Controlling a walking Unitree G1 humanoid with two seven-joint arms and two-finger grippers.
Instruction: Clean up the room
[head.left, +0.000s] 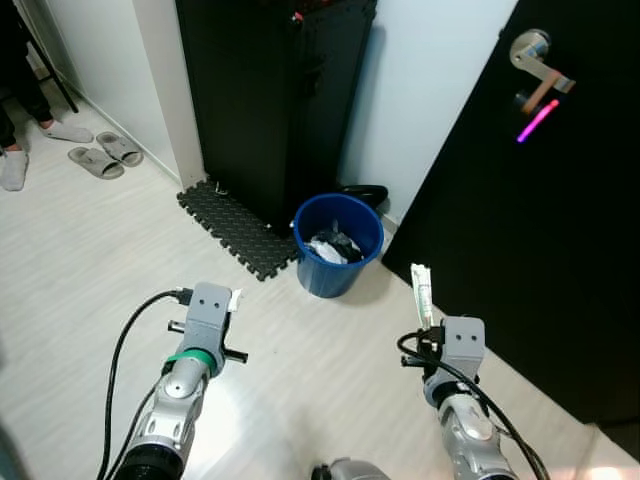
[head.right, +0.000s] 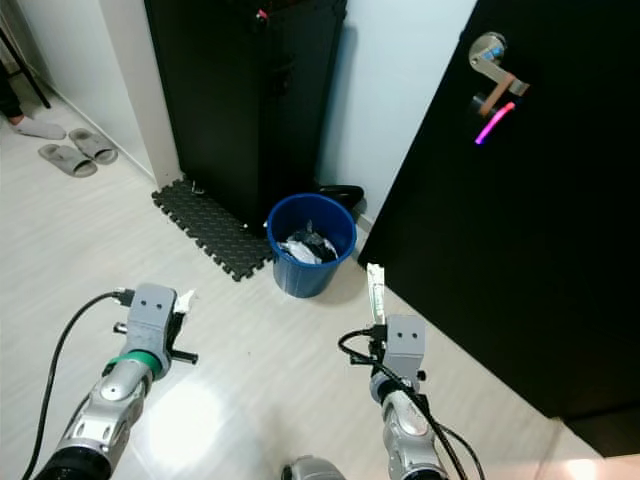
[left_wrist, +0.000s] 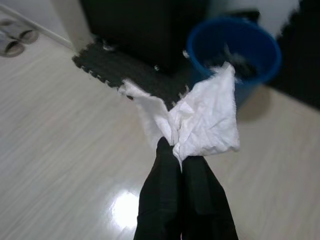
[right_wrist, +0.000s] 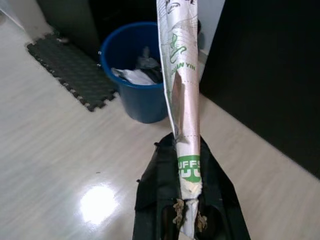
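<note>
Near bin (head.left: 339, 243), wrapper (right_wrist: 182, 90) in right pincer (right_wrist: 189, 180)

Open floor (head.left: 120, 260) leads to the bin (head.left: 338, 243).

We read green print on the flattened snack wrapper (right_wrist: 181, 95): "UFFS" on a green patch near the bottom, "AN YIN" higher up. The rest is too folded to read.

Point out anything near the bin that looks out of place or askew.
One foam mat tile lies askew, poking from under the black cabinet beside the blue bin. A pink glowing stick hangs oddly off the door handle.
</note>
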